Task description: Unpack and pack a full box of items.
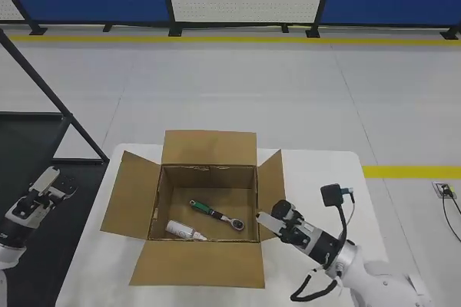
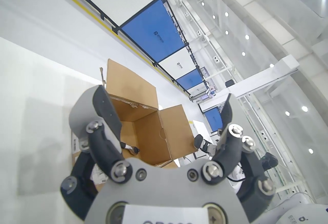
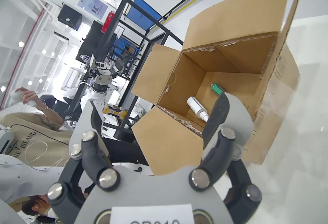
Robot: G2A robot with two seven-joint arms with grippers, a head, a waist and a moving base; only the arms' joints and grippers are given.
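An open cardboard box [image 1: 209, 173] stands in the middle of the white table [image 1: 323, 176], all flaps spread outward. On its floor lie a green-handled ratchet wrench [image 1: 215, 214] and a white bottle [image 1: 186, 229]. My right gripper [image 1: 270, 215] is open beside the box's right flap, outside the box. Its wrist view looks into the box [image 3: 230, 55] at the bottle [image 3: 197, 107] and the green handle [image 3: 217, 88], between spread fingers [image 3: 220, 112]. My left gripper [image 1: 54, 180] is open and empty, off the table's left edge, well clear of the box [image 2: 143, 117].
A black metal frame [image 1: 31, 84] and a dark floor area lie left of the table. Bare table surface shows right of the box and behind it. A cable [image 1: 453, 211] runs on the floor at far right.
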